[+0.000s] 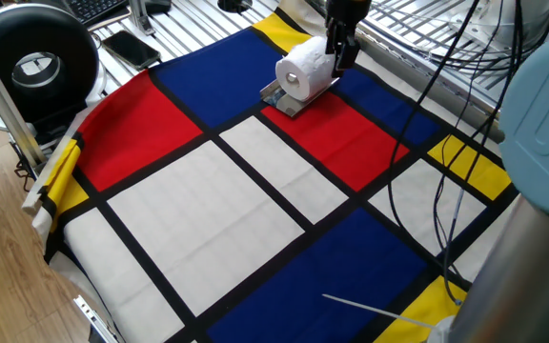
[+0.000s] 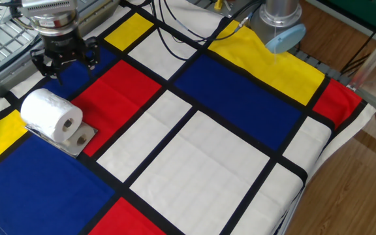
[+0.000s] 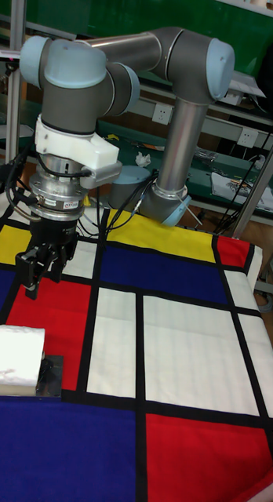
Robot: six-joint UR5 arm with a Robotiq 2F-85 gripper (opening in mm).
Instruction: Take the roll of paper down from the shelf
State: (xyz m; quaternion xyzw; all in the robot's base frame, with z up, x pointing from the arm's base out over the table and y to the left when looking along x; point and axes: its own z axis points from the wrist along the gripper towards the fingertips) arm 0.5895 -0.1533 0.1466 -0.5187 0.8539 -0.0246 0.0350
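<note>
Roll of paper lying on shelf; claw released, hovering just behind, w/o contact.

Grey tubular UR5 arm is showing matte silver-grey link tubes with pale blue plastic caps on the joints. White blocky wrist housing is sitting below the last joint, followed by a ribbed silver metal ring. Black two-finger gripper is carrying dark, angular fingers. Thin black cables are running along the wrist. A pale blue cap is also showing at the arm's base.
</note>
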